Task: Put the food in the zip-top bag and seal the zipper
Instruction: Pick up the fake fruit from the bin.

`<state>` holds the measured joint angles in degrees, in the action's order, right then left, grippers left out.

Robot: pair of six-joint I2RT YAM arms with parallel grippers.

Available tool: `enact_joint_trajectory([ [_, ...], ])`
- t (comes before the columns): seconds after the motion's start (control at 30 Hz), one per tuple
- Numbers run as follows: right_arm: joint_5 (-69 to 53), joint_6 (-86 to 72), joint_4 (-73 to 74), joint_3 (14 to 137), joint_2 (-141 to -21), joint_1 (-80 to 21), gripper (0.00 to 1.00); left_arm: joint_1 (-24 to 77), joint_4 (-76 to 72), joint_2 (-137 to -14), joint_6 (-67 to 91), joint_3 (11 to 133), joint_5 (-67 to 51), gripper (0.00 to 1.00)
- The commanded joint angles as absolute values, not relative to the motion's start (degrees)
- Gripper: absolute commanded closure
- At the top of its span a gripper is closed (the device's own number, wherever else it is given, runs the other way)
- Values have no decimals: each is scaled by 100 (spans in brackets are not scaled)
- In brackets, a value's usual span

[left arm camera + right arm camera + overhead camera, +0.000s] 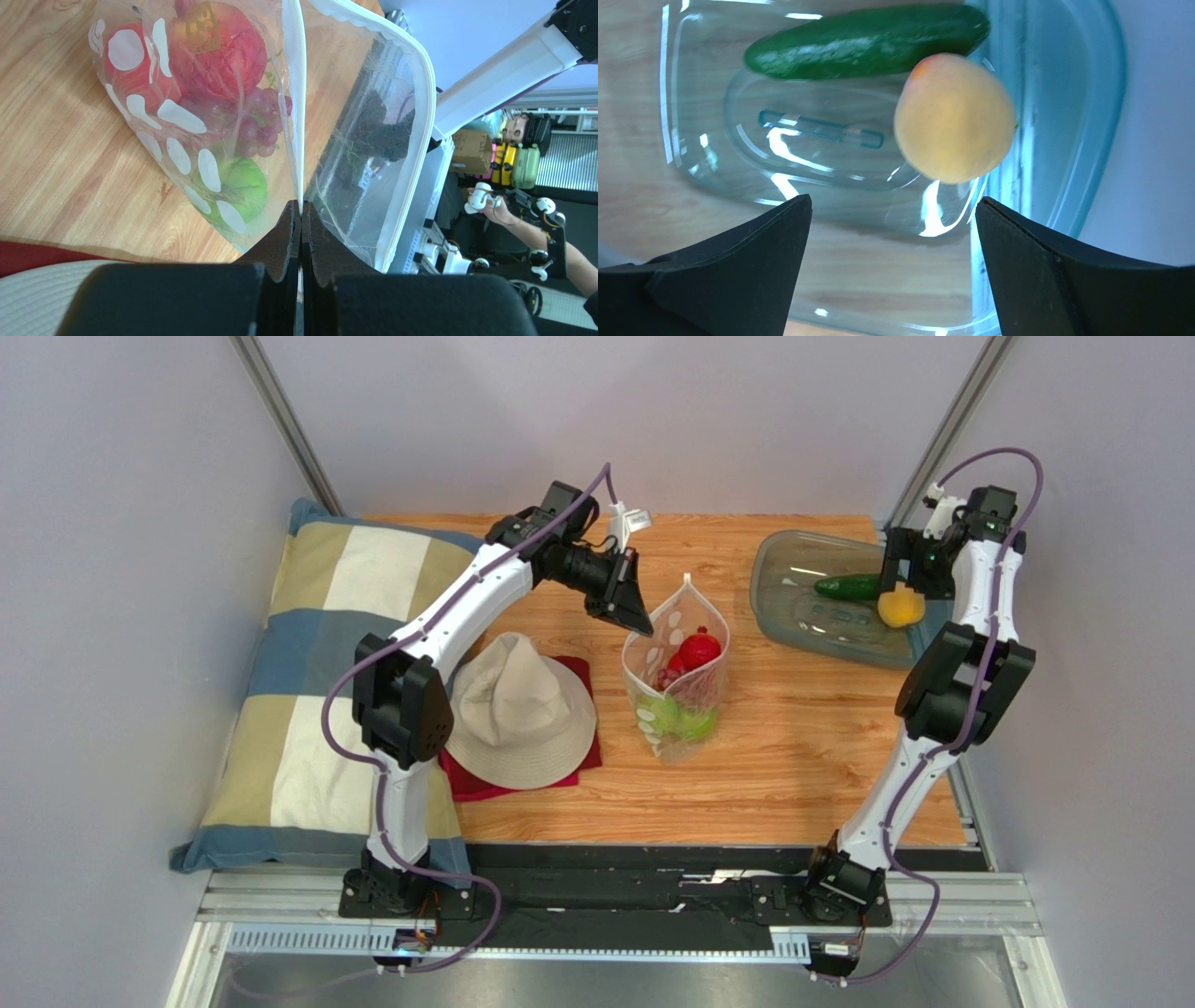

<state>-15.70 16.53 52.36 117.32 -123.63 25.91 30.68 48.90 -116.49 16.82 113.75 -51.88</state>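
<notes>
1. Top external view: zip-top bag (678,679) stands mid-frame, holding red and green fruit (690,655); my left fingers (638,613) are pinched shut on its mouth edge.
2. My right fingers (898,567), spread wide and empty, hover over the tray (759,581), upper right.
3. Left to do: dark green piece (864,42), orange ball (955,119), then the zipper (297,105).
4. The left wrist and top external views show grapes (260,129).

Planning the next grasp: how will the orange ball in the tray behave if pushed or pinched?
Likely rolls: the orange ball is round and smooth, on a glossy tray. It could squirt from a pinch unless gripped across its middle. The cucumber beside it may block it.
</notes>
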Motion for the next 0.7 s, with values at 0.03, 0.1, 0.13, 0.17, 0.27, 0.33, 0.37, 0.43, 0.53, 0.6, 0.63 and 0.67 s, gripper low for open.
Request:
enact_joint_trajectory([
  [0.03,-809,1889,4404,11611,-12594,2549,8,3050,4878,-11707,1644,11478,-5194,100],
  [0.1,-800,1986,4228,11488,-12647,2549,8,3041,4913,-11760,1652,11505,-5221,100],
  [0.13,-809,2047,4097,11435,-12665,2549,8,3032,4930,-11803,1652,11514,-5238,100],
  [0.17,-843,2091,4052,11435,-12682,2549,8,3032,4939,-11812,1644,11531,-5238,100],
  [0.27,-809,2188,3841,11461,-12858,2540,8,3032,4957,-11874,1635,11593,-5238,100],
  [0.33,-844,2267,3893,11540,-13034,2514,8,3032,5027,-11926,1635,11645,-5256,100],
  [0.37,-844,2346,3885,11540,-13069,2505,9,3032,5080,-11944,1626,11689,-5247,100],
  [0.43,-966,2408,3885,11514,-13122,2505,10,3032,5106,-11953,1591,11725,-5238,100],
  [0.53,-1089,2391,3867,11479,-13157,2487,13,3032,5124,-11953,1582,11751,-5212,100],
  [0.6,-1099,2364,3876,11461,-13201,2452,15,3032,5133,-11962,1599,11742,-5229,100],
  [0.63,-1090,2364,3867,11444,-13219,2443,16,3032,5142,-11962,1600,11751,-5229,100],
  [0.67,-1090,2338,3850,11435,-13210,2435,18,3032,5150,-11962,1608,11777,-5221,100],
])
